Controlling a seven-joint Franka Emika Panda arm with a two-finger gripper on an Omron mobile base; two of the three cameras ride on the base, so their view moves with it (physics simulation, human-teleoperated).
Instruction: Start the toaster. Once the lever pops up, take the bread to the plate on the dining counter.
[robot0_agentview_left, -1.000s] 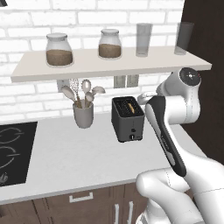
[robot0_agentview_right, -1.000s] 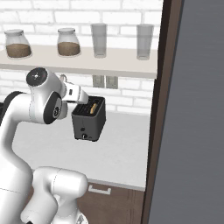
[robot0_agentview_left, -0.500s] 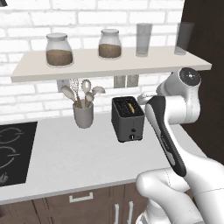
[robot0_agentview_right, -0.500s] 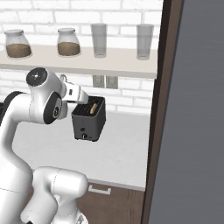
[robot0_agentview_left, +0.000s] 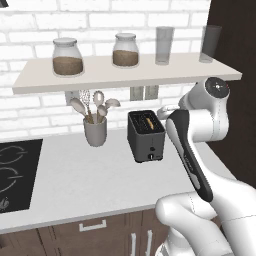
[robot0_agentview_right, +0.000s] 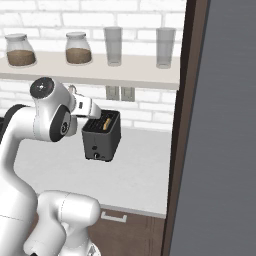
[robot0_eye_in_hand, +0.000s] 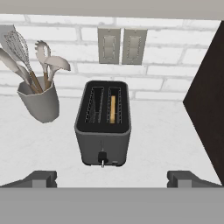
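The dark grey toaster (robot0_agentview_left: 146, 136) (robot0_agentview_right: 102, 136) (robot0_eye_in_hand: 103, 127) stands on the white counter against the brick wall. The tan bread (robot0_eye_in_hand: 113, 109) (robot0_agentview_left: 148, 122) sits deep in its right slot, edge up. A small knob (robot0_eye_in_hand: 102, 158) shows low on the toaster's front. My gripper (robot0_eye_in_hand: 114, 179) hovers above and in front of the toaster. It is open wide, with nothing between its fingertips (robot0_eye_in_hand: 41, 178). The plate and the dining counter are out of view.
A grey utensil cup (robot0_agentview_left: 95, 131) (robot0_eye_in_hand: 39, 103) stands left of the toaster. A black cooktop (robot0_agentview_left: 12, 172) lies at the far left. A shelf (robot0_agentview_left: 125, 72) with jars and glasses hangs overhead. A dark tall panel (robot0_agentview_right: 220, 125) (robot0_eye_in_hand: 210, 109) closes the right side.
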